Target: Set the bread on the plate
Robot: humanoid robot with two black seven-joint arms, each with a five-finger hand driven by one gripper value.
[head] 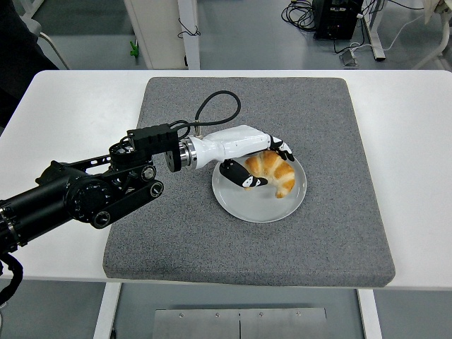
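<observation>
Bread (274, 172), a croissant, now at the plate (247, 205), in its upper right part, about 1 to 2 o'clock from the plate centre. Plate resting on the grey mat (339, 212), a little right of the mat centre, mat on the white table (409, 141).

Left hand (258, 164) coming in from 9 o'clock, curled around the bread: thumb below at the near side, other fingers (284, 150) over the far side, at 12 o'clock of the croissant. Looks like a pinch on the bread from two sides; whether the pressure is really there or already loose, cannot tell from this view. Whether the bread rests fully on the plate or hangs just over it, hard to tell.

Step in hand, as judged: placing the bread on the plate, whether still lowering or already at the release not clear. Remaining: to bring the bread down onto the plate if not there yet, then to let go if not already loose, and to leave.

Next move calls for lowering the bread onto the plate if it is not down yet, then spreading thumb and fingers apart without pushing the croissant, then lifting up and back toward 9 o'clock. Care needed because the bread is near the rim at 2 o'clock; a drag by a finger could roll it off onto the mat, or shift the light plate

Right hand not visible
</observation>
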